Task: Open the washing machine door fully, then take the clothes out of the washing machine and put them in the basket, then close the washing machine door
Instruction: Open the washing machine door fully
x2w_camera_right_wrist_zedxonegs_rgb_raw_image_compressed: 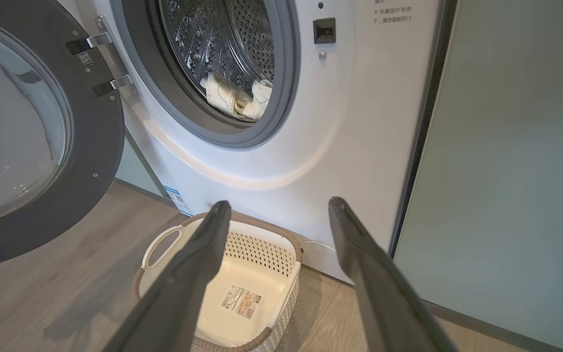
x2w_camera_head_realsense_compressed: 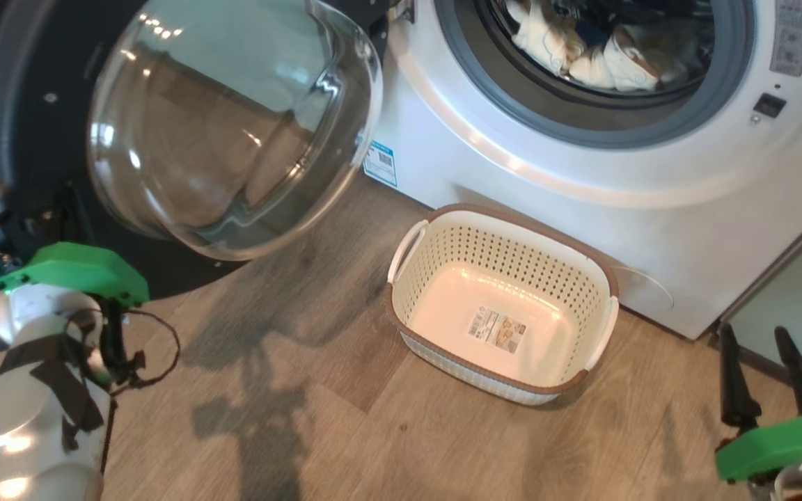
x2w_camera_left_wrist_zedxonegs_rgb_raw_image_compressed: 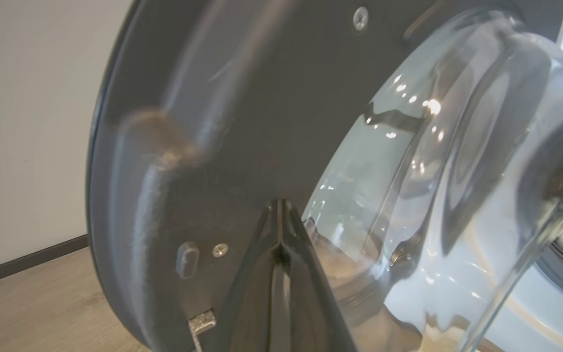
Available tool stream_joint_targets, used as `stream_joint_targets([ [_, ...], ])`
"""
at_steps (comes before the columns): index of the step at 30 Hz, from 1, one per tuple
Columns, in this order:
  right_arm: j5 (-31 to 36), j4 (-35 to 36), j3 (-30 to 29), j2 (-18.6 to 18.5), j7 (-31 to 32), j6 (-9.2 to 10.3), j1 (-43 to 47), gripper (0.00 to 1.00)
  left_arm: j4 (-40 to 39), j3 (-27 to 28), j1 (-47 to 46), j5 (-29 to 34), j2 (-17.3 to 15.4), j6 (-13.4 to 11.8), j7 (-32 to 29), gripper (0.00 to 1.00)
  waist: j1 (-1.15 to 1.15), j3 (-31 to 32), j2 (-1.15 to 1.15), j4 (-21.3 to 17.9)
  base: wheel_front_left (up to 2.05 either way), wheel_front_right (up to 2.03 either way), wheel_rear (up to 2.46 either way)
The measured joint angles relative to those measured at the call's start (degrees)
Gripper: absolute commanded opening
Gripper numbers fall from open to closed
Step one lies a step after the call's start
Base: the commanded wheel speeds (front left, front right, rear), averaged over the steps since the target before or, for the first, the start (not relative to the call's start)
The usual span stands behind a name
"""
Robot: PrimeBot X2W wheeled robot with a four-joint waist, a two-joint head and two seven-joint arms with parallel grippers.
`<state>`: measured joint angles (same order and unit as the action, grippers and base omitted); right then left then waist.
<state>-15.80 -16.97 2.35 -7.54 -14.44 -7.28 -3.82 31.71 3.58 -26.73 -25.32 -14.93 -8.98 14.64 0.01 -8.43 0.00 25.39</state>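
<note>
My right gripper (x2w_camera_right_wrist_zedxonegs_rgb_raw_image_compressed: 279,203) hangs in front of the washing machine (x2w_camera_head_realsense_compressed: 582,181), fingers spread wide and holding nothing. My left gripper (x2w_camera_left_wrist_zedxonegs_rgb_raw_image_compressed: 280,210) is pinched closed, its tips close against the dark rim of the washing machine door (x2w_camera_head_realsense_compressed: 234,125), which is swung open beside the machine. The basket (x2w_camera_head_realsense_compressed: 512,214) sits on the floor against the machine's front. The clothes (x2w_camera_head_realsense_compressed: 582,49) lie inside its drum.

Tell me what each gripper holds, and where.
Nothing is held. The left gripper is shut empty at the inner rim of the washing machine door; the right gripper is open, empty.
</note>
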Motion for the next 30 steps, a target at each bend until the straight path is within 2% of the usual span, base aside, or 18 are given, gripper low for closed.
stream_joint_targets([
  [7,0.00,-0.04,1.00,-0.74,0.00,0.00,-1.62,1.00,2.10,5.90,-1.94,3.02,0.52,1.34,0.00,0.00,0.00,-0.96,0.00,-1.25,0.00,0.00,0.00],
  [17,-0.27,-0.36,1.26,-1.12,0.00,0.00,-1.63,1.00,3.99,11.16,-3.46,7.28,1.35,3.44,0.00,0.00,-0.01,-0.85,0.00,-2.38,0.00,0.00,0.00],
  [25,-0.29,-0.64,1.25,-0.57,0.00,0.00,-1.53,1.00,3.14,12.69,-3.11,10.62,3.37,7.10,0.00,0.00,-0.01,1.18,0.00,-3.39,0.00,0.00,0.00],
  [30,-0.32,-0.66,1.25,0.64,0.00,0.00,-1.03,1.00,0.29,12.76,0.57,12.74,4.88,9.13,0.00,0.00,-0.01,3.22,0.00,-4.52,0.00,0.00,0.00],
])
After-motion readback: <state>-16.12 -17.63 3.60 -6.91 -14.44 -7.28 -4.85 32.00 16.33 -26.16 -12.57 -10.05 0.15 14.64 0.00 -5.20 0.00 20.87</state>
